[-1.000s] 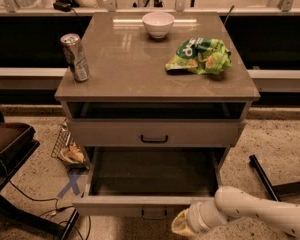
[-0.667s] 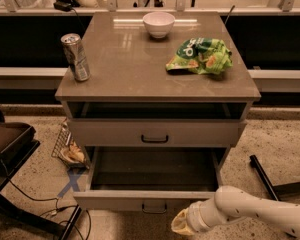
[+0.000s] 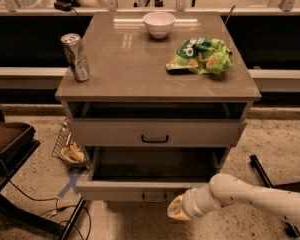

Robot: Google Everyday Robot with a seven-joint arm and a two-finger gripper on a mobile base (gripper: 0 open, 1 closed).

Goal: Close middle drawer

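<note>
The middle drawer [image 3: 115, 190] is pulled out toward me, with its dark tray [image 3: 155, 164] showing inside. Its small dark bar handle [image 3: 154, 198] sits at the centre of the flat front panel. My gripper [image 3: 176, 209] is at the end of the white arm [image 3: 250, 199], which comes in from the lower right. The gripper is just below and right of the handle, close against the drawer front.
The matching drawer front [image 3: 155, 132] above has a dark gap over it. On the cabinet top stand a soda can [image 3: 76, 56], a white bowl [image 3: 159, 23] and a green chip bag [image 3: 200, 55]. A wire basket [image 3: 65, 146], cables and a dark stand [image 3: 7, 146] are on the left, and a black bar [image 3: 260, 169] lies on the right.
The drawer front has moved back toward the cabinet, so less of the tray shows. My gripper has moved forward and a little left with it.
</note>
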